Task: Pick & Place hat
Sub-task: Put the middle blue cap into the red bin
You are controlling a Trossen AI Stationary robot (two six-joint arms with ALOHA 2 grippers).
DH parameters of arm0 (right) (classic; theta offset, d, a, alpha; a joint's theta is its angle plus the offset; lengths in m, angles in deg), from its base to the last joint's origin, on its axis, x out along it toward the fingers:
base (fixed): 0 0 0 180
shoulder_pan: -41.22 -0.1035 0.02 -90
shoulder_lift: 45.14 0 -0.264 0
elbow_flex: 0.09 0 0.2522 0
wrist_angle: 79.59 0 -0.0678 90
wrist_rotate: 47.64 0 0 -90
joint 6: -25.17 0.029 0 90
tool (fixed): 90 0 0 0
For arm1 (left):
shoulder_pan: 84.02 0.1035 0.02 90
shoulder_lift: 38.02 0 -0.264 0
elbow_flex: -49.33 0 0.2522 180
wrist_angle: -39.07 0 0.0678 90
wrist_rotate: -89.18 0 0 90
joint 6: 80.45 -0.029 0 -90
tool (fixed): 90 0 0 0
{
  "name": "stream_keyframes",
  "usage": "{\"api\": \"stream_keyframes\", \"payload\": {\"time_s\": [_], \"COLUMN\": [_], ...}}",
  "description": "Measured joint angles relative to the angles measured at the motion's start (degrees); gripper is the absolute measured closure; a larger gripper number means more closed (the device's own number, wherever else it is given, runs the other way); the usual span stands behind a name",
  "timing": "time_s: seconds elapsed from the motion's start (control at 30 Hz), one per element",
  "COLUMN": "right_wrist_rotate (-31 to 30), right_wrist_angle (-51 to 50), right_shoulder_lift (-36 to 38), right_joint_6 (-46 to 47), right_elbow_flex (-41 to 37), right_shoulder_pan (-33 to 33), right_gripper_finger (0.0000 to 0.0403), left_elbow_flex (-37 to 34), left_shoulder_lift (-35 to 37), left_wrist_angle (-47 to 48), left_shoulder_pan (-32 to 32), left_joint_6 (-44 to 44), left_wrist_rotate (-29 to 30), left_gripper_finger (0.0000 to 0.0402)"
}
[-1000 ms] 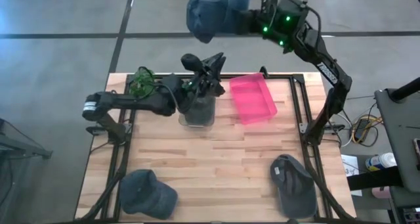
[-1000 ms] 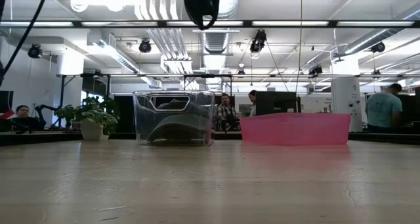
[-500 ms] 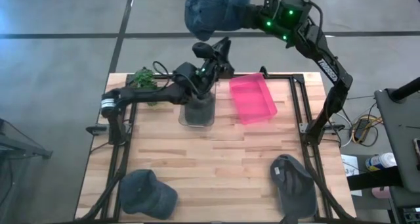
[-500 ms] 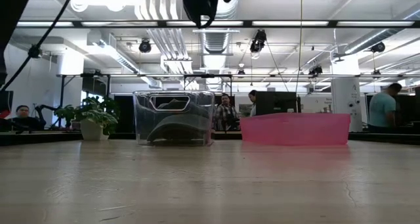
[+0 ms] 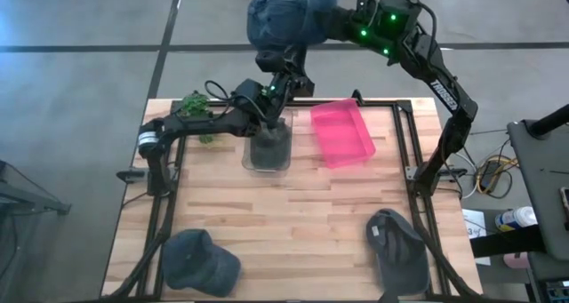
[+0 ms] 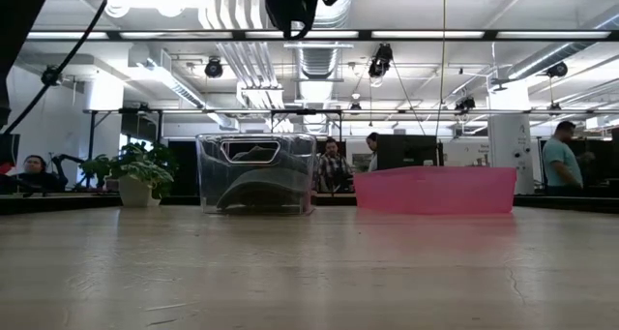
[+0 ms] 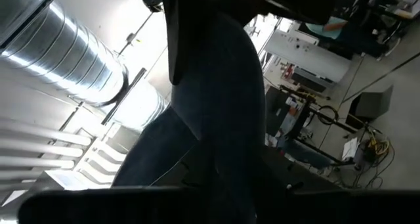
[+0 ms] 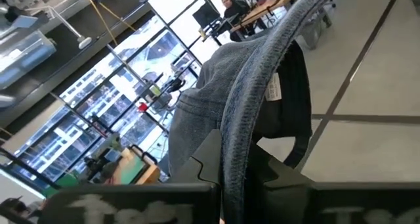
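I noted the blue denim cap (image 5: pixel 286 15) hung high beyond the worktop's (image 5: pixel 293 223) far edge, clenched in the right hand (image 5: pixel 331 23). The left hand (image 5: pixel 286 67) sat directly beneath it, nearer than anything; whether it gripped, I could not tell.

A dark blue hat (image 7: pixel 216 106) hung close before the camera, with a silver duct (image 7: pixel 59 60) behind it.
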Motion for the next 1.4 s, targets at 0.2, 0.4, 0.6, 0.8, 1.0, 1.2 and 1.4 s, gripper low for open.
{"api": "stream_keyframes", "payload": {"time_s": [0.2,0.4,0.6,0.8,1.0,1.2,1.4], "right_wrist_rotate": [1.1,1.1,1.0,3.6,3.7,3.7,3.7], "right_wrist_angle": [-1.9,-1.5,-0.9,-0.7,-0.8,-0.6,-0.9], "right_shoulder_lift": [0.0,0.0,-0.1,-0.2,-0.3,-0.3,-0.3], "right_joint_6": [0.0,-0.4,-0.1,1.8,3.0,5.9,12.9], "right_elbow_flex": [0.0,0.0,0.0,0.0,-0.4,-0.7,-1.0], "right_shoulder_pan": [0.0,1.1,1.8,1.6,1.6,1.6,1.7], "right_gripper_finger": [0.0390,0.0390,0.0390,0.0390,0.0390,0.0390,0.0390], "left_elbow_flex": [0.0,-0.9,-2.6,-2.6,-2.5,-2.5,-2.5], "left_shoulder_lift": [0.0,0.0,0.0,0.0,0.0,0.0,-0.2], "left_wrist_angle": [0.1,0.5,0.9,0.8,0.3,-1.1,-3.4], "left_shoulder_pan": [1.0,0.1,0.3,1.8,2.1,2.0,2.0], "left_joint_6": [-0.1,2.8,4.7,4.4,2.4,-1.3,-5.4], "left_wrist_rotate": [-0.5,-0.7,-1.1,-2.1,-2.0,-2.0,-2.0], "left_gripper_finger": [0.0323,0.0323,0.0323,0.0323,0.0323,0.0323,0.0323]}}
